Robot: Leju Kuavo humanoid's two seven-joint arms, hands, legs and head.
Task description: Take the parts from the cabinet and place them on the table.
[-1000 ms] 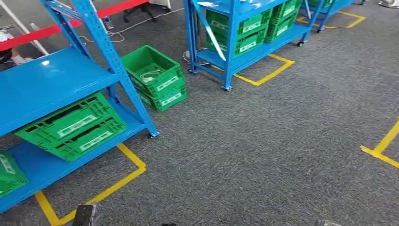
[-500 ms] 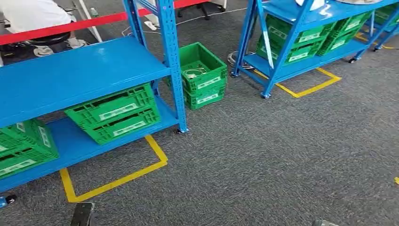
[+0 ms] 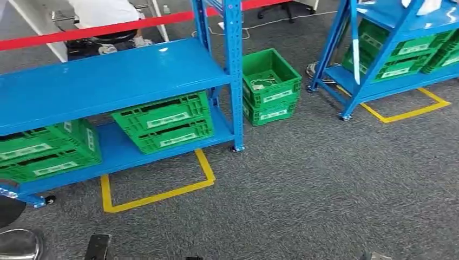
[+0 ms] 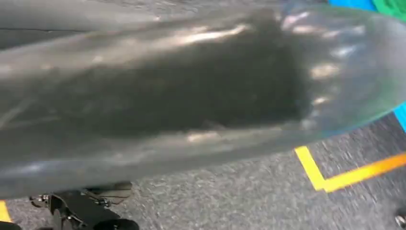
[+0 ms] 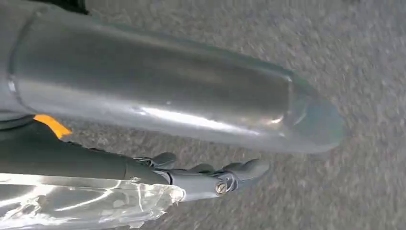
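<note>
At the left of the head view, the blue cabinet (image 3: 108,81) holds green crates (image 3: 165,122) whose parts stay hidden; you square up close before reaching, the right hand (image 5: 210,177) loosely spread, the left's grip impossible to tell.

Two blue racks (image 3: 162,70) (image 3: 400,21), two yellow floor outlines (image 3: 157,196) (image 3: 411,111), and one stack of green crates on the carpet (image 3: 270,86).

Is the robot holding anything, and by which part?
Cannot be told: crinkled clear plastic lies beside the right hand, grip hidden; left hand blurred.
</note>
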